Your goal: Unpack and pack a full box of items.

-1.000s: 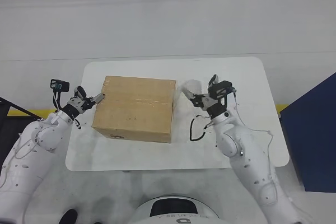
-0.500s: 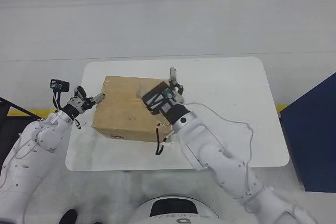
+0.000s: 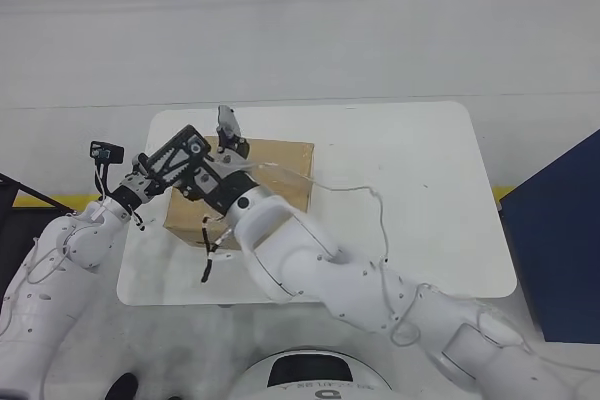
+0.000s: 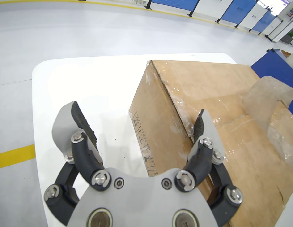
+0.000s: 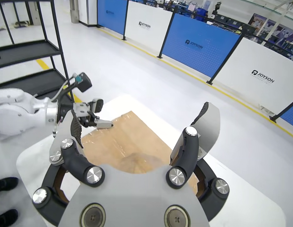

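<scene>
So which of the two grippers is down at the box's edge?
The left gripper, open astride the box's edge, one finger over the table. The right gripper hangs higher, above the box top.

The box (image 3: 292, 155) sits on the counter (image 3: 420, 200), nearer its left side. The left jaws sit at the box's left top edge. The right jaws hang above the box's left end.
</scene>
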